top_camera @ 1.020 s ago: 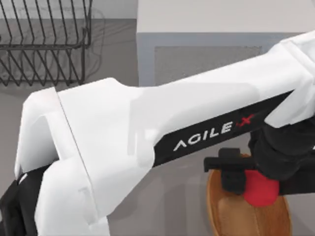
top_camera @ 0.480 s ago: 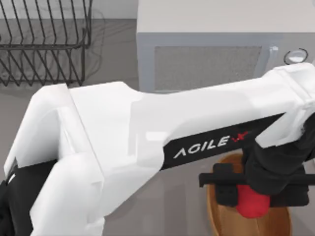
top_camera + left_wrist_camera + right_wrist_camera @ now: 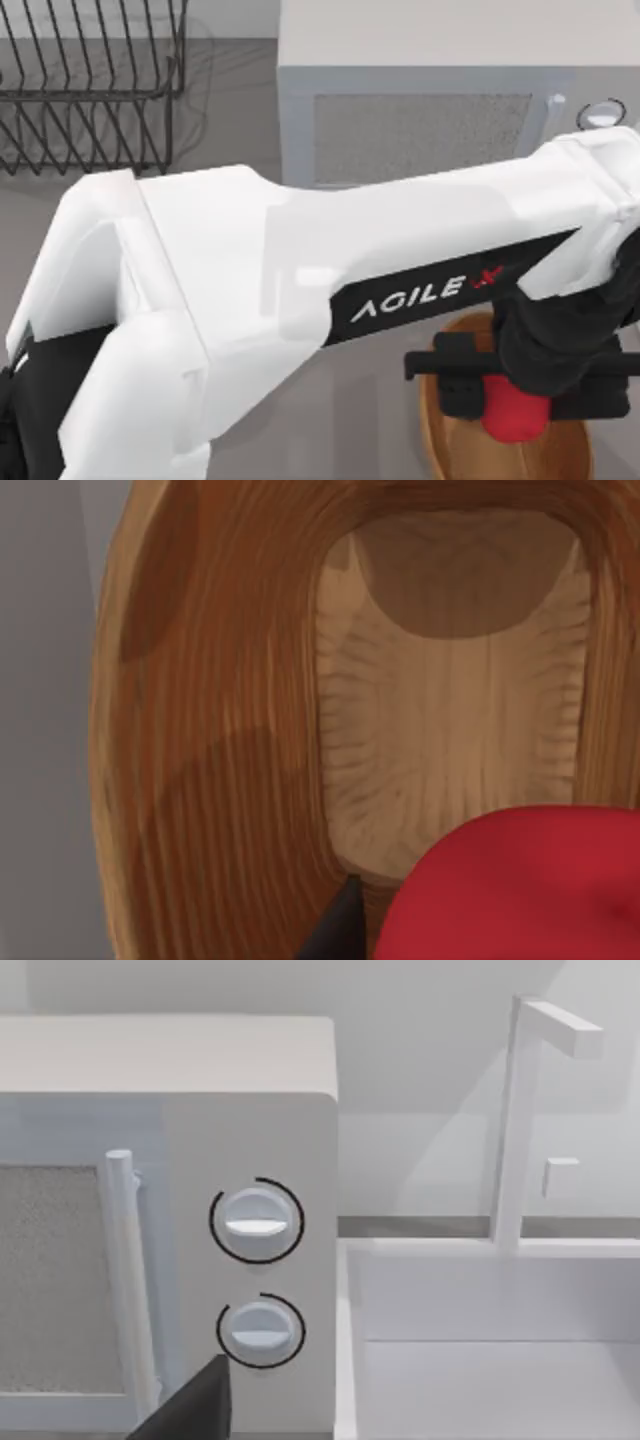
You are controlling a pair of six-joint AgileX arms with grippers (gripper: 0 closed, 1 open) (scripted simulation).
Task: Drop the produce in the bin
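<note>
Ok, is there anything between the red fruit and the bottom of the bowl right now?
Nothing visible. The left gripper holds the red fruit over the wooden bowl, and in the left wrist view the bowl's tan bottom lies bare below the fruit.

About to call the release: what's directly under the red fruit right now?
Under the red fruit, held by the left gripper, lies the wooden bowl's bare tan bottom. The patch the fruit itself covers cannot be seen.
</note>
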